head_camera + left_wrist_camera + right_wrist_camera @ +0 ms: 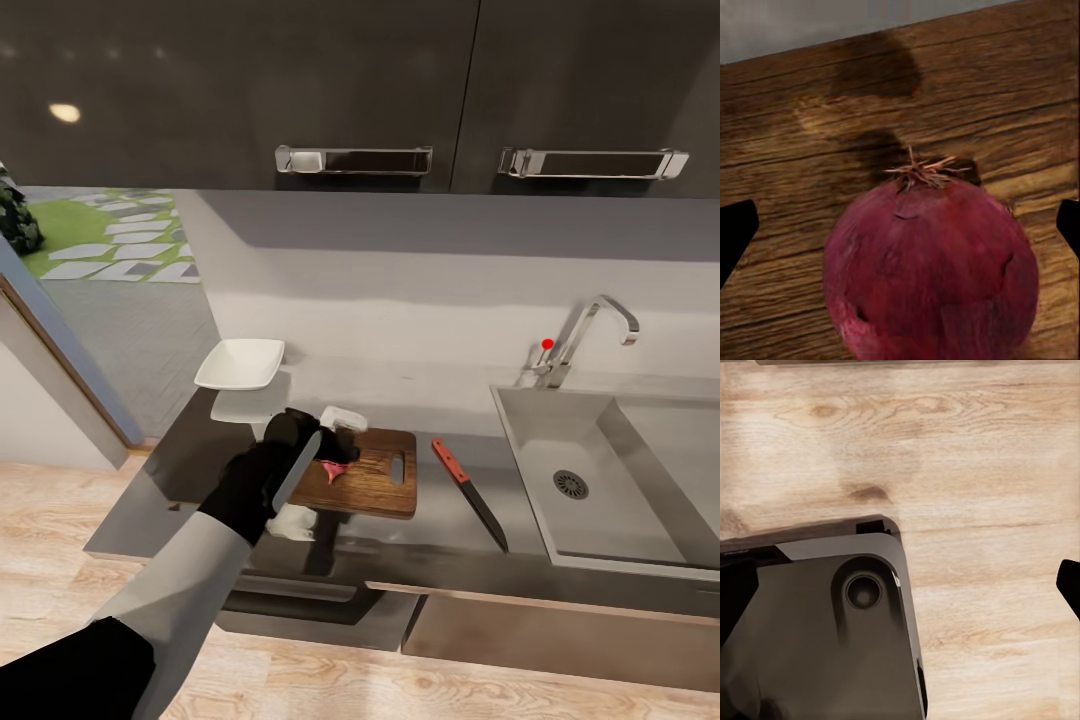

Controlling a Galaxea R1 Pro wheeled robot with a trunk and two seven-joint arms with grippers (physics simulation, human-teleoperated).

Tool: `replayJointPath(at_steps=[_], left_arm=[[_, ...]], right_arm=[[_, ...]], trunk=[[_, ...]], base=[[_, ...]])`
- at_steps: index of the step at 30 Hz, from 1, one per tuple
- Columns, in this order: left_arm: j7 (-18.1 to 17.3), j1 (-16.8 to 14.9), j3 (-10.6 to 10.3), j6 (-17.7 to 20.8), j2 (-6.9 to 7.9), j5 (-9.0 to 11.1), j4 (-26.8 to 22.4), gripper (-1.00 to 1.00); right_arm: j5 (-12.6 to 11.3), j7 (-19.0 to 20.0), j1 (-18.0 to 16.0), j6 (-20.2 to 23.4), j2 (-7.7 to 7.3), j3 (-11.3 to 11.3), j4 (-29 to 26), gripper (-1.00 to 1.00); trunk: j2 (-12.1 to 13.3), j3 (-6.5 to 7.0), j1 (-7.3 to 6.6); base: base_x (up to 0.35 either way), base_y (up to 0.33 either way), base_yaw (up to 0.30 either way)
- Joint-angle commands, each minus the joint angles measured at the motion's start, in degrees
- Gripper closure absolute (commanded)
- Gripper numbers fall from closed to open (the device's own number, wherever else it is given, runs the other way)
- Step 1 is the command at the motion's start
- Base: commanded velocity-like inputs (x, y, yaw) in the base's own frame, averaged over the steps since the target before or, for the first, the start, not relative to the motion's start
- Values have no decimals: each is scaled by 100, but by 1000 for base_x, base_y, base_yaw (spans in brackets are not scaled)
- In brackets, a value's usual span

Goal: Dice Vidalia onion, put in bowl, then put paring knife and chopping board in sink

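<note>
The left tool point(335, 440) hangs over the far-left part of the chopping board point(375, 485), and its black wrist and forearm cover that corner of the board and a strip of the surface point(445, 560) in front of it. In the head view only a pink sliver of the Vidalia onion point(338, 470) peeks out under the tool. The left wrist view gives it whole: one dark red bulb point(931, 274) with a dry tuft on top, sitting on the wood grain, with the two black fingertips point(735, 229) wide apart at either side and not touching it, so this tool is open. A small white shape on the surface under the forearm is too hidden to name.

One paring knife point(470, 493) lies flat on the surface between the board and the sink point(530, 470), clear of both, its red handle toward the wall. One white bowl point(240, 363) stands behind the board at the surface's left end, well apart from it. The sink's basin shows one round drain, and its right part is cut off by the picture's edge. One tap point(590, 335) with a red knob stands behind it.

The right wrist view looks down on pale wood floor point(982, 450) and a dark grey rounded part of the robot point(825, 630). Of the right tool only dark finger edges show at the picture's sides, set far apart, so it is open and holds nothing.
</note>
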Motion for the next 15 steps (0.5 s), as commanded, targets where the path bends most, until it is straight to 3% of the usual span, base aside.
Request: replayJointPath(at_steps=[1,9,15], left_arm=[[25,-5,-3,24,3,36,-76,-100],[25,-5,-4,51,23,41,-1002,-100],[25,-5,-5,55,27,41,-1242,-100]], right_arm=[[-35,-16,-3,-12,0,50,-1,-100],[-35,-17,-4,-12,-4,44,-4,-100],[-35,-17,-3,-12,-8,44,-3,-100]], trunk=[[-10,-10,3],[-10,-10,3],[-10,-10,3]], base=[[0,0,0],[0,0,0],[0,0,0]])
